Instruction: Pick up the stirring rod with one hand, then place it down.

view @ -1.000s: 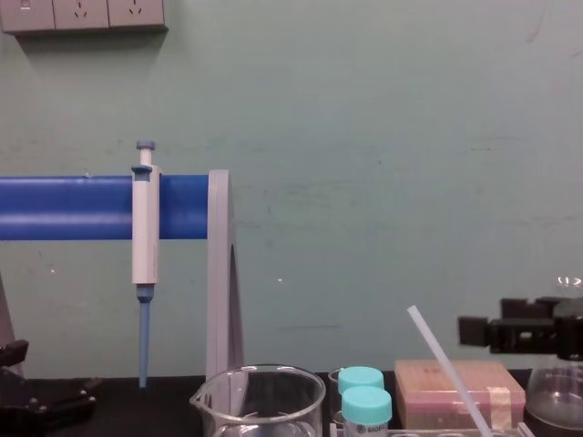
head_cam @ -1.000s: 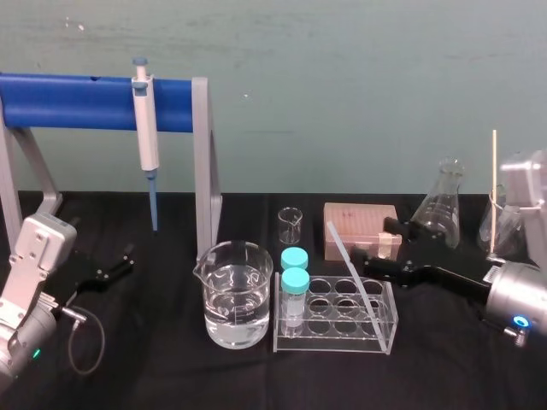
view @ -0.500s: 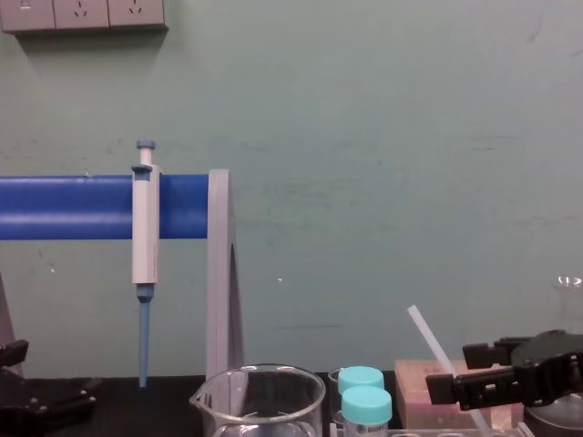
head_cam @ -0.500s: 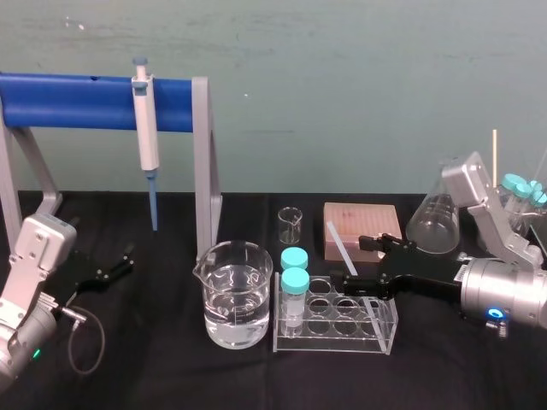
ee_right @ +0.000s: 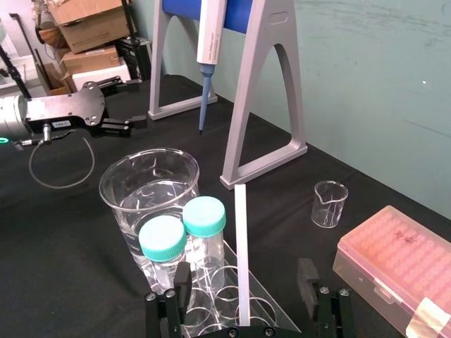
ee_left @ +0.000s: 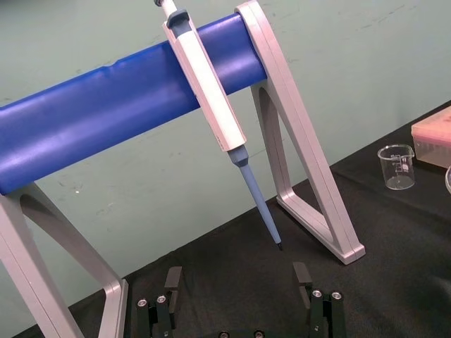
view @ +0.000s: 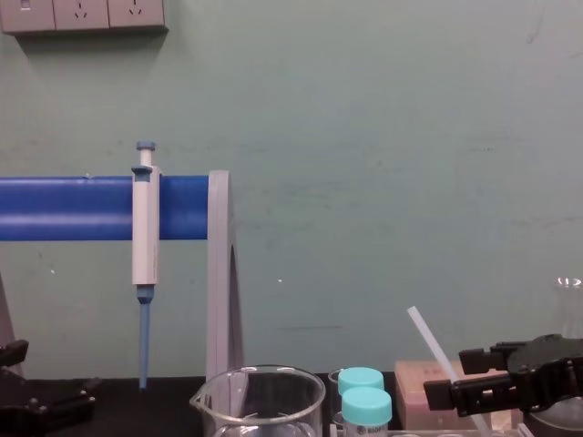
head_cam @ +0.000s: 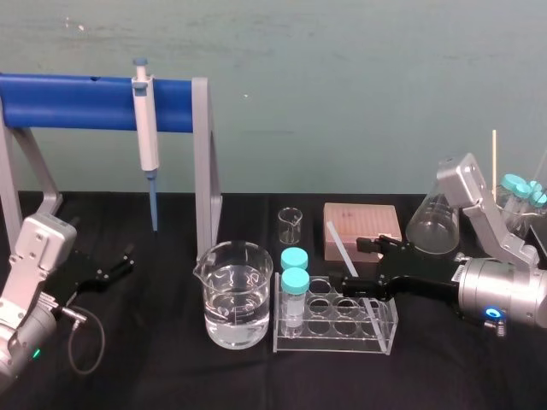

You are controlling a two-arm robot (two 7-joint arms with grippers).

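Observation:
The stirring rod is a thin translucent white stick leaning tilted out of the clear test tube rack, its top end pointing back and left. My right gripper reaches in from the right at the rod's mid height. In the right wrist view the rod stands between the two fingers of the right gripper, which is open, with a gap on each side. The chest view shows the rod passing behind the near finger of the right gripper. My left gripper rests open at the far left, holding nothing.
A beaker of water and two teal-capped tubes stand just left of the rod. Behind it are a small beaker, a pink tip box and a conical flask. A pipette hangs on the blue stand.
My right arm swung down and left from beside the tip box until its open fingers came to either side of the rod. The rod and left arm have not moved.

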